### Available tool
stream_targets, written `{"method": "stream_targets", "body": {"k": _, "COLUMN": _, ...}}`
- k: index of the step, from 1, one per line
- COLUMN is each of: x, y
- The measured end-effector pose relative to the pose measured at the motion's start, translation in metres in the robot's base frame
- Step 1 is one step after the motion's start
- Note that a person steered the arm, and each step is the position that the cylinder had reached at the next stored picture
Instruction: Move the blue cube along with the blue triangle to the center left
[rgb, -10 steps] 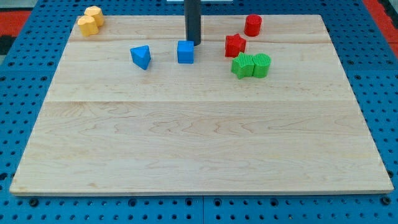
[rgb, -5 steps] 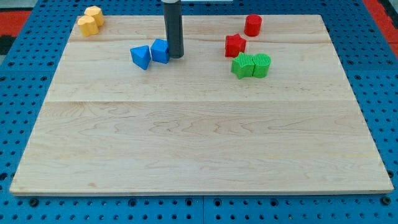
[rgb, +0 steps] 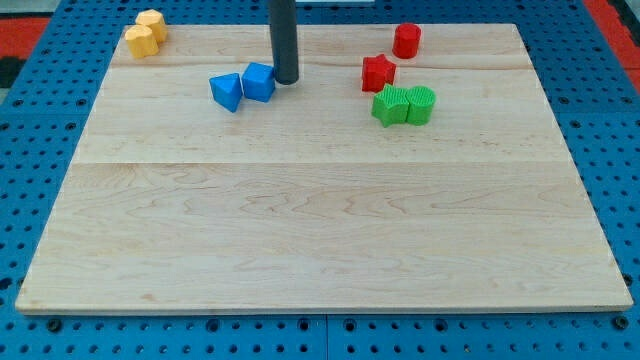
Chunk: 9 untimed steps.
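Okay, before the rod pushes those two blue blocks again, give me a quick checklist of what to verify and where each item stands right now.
1. Blue cube touching blue triangle, so they travel together: ok.
2. My tip at the cube's right side, placed to push left: ok.
3. Tip actually in contact with the cube: cannot tell.
4. Path toward the view's left free of blocks: ok; yellow blocks sit further up.
5. Red star and green blocks away from the tip: ok.
6. Pair at centre left: not ok.

Pale wood-grain desk (rgb: 320, 230) on a blue pegboard (rgb: 30, 110) dotted with holes. Blue cube (rgb: 259, 82) and blue triangle (rgb: 226, 91). Dark grey rod. Red star (rgb: 378, 72), red cylinder (rgb: 406, 41), two ridged green blocks (rgb: 404, 105), two yellow blocks (rgb: 145, 33).
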<state>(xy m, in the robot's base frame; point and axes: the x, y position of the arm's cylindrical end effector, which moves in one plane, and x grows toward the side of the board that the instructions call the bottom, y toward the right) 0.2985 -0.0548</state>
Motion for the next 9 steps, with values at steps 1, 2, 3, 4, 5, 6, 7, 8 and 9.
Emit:
{"method": "stream_targets", "body": {"k": 1, "x": 0.002, "y": -0.029}}
{"method": "stream_targets", "body": {"k": 2, "x": 0.008, "y": -0.063}}
{"method": "stream_targets", "body": {"k": 3, "x": 0.013, "y": -0.089}}
{"method": "stream_targets", "body": {"k": 4, "x": 0.015, "y": -0.114}}
{"method": "stream_targets", "body": {"k": 5, "x": 0.018, "y": -0.136}}
{"method": "stream_targets", "body": {"k": 6, "x": 0.021, "y": -0.153}}
{"method": "stream_targets", "body": {"k": 7, "x": 0.032, "y": -0.155}}
{"method": "stream_targets", "body": {"k": 8, "x": 0.052, "y": -0.148}}
{"method": "stream_targets", "body": {"k": 9, "x": 0.068, "y": -0.141}}
